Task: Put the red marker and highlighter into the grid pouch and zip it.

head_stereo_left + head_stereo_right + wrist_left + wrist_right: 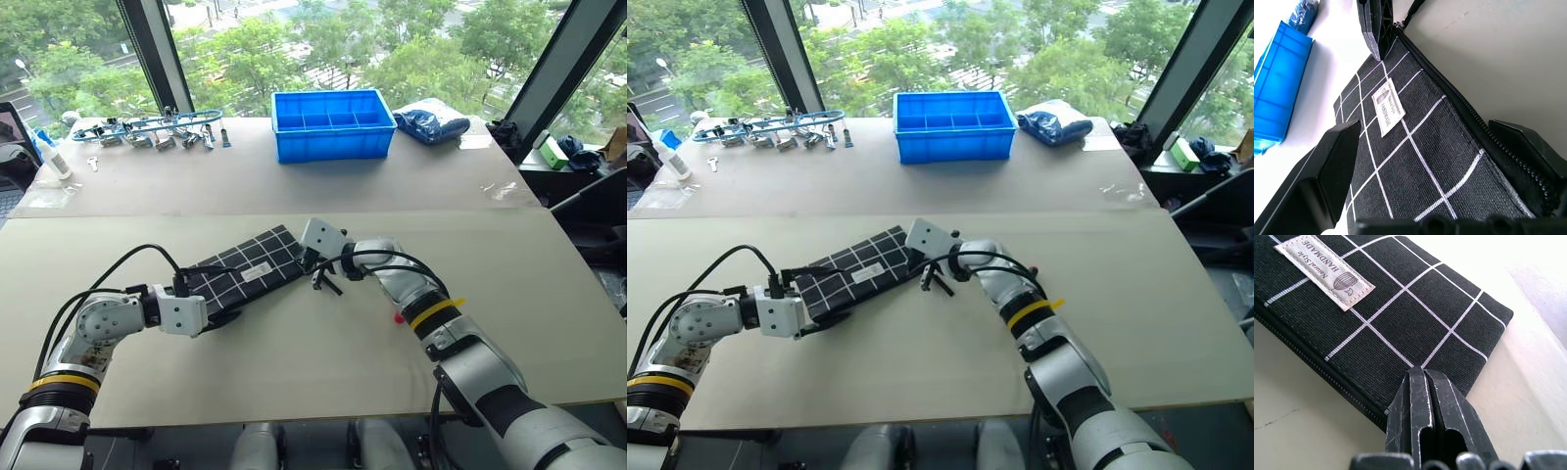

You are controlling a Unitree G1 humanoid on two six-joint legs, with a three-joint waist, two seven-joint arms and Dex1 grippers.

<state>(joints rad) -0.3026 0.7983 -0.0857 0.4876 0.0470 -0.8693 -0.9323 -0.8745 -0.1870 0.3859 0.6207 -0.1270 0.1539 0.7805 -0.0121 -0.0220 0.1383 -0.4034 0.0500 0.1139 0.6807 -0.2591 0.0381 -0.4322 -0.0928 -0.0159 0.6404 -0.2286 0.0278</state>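
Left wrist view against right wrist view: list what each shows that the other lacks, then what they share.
Only the left wrist view: the blue plastic compartment bin, the open left end effector straddling the pouch, and the zipper's end by the shut right end effector's tips. Only the right wrist view: the pouch seen over the shut right end effector. Both: the flat black fabric grid pouch with white lines, its white label, and its closed zipper.
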